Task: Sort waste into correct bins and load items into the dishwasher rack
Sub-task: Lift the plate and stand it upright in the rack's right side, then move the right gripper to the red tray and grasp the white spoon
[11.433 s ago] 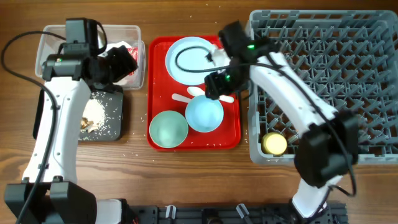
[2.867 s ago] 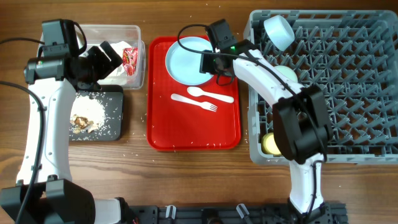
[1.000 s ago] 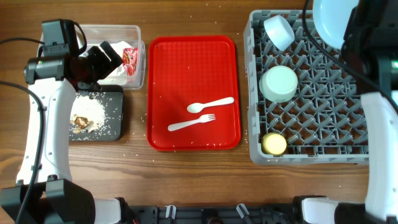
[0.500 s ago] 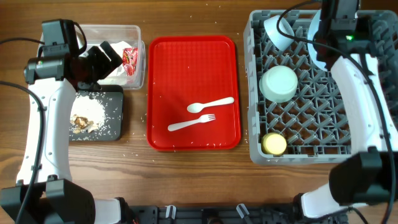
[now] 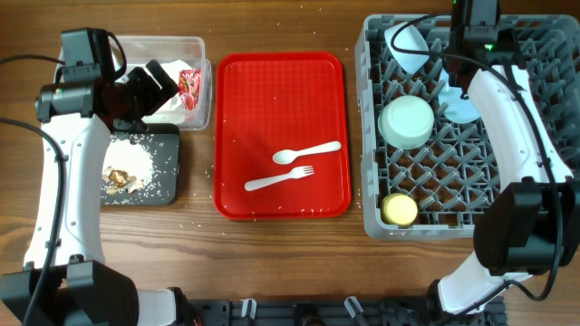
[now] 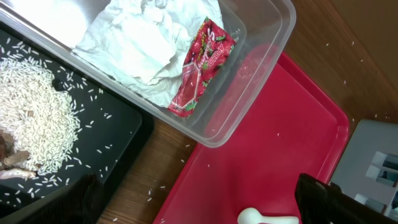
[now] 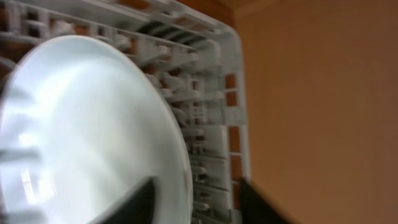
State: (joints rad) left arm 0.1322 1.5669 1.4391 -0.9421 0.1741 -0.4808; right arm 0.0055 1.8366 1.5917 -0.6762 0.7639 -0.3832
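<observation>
The grey dishwasher rack (image 5: 507,181) holds two pale bowls (image 5: 406,122) (image 5: 406,43), the yellow cup (image 5: 400,209) and the pale-blue plate (image 5: 459,105), which stands on edge among the pegs. My right gripper (image 5: 462,72) is open with the plate's rim (image 7: 81,137) between its fingers (image 7: 196,202). The white spoon (image 5: 310,151) and fork (image 5: 279,179) lie on the red tray (image 5: 272,81). My left gripper (image 5: 152,86) is open and empty (image 6: 199,202) over the clear tub (image 6: 249,93), which holds the napkin (image 6: 140,43) and the red wrapper (image 6: 202,65).
The black tray (image 5: 168,149) in front of the tub holds rice-like food scraps (image 5: 127,172). Loose grains lie on the wood around it and on the red tray. The rack's right half has bare pegs.
My right arm brought the plate down from above the rack's back edge and set it on edge among the pegs, and its fingers have opened. The left arm has not moved.
</observation>
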